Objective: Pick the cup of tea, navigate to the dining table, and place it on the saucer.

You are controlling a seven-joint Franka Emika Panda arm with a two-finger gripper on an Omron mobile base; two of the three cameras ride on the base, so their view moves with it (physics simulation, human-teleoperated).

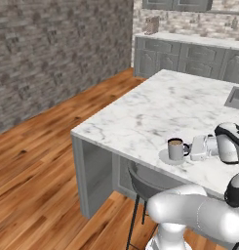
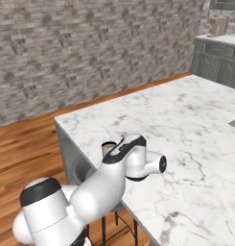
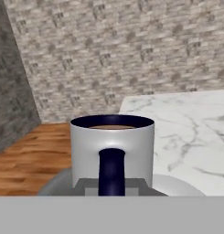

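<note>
The cup of tea [image 1: 175,149] is a small grey mug with a dark rim and brown liquid. It stands upright on the pale saucer [image 1: 165,157] near the front edge of the dining table [image 1: 155,107], a white marble top. My gripper [image 1: 189,148] reaches in from the right and is shut on the cup's dark handle. In the hand view the cup [image 3: 112,137] is close in front, its handle between my gripper [image 3: 112,186] fingers, with the saucer [image 3: 179,185] showing under it. In the right base view my arm hides most of the cup [image 2: 108,145].
A grey stool [image 1: 145,183] is tucked under the table edge below the cup. A sink [image 1: 235,97] is set into the table at far right. Grey wall cabinets [image 1: 189,56] stand behind. Open wooden floor [image 1: 48,161] lies left, bounded by a brick wall.
</note>
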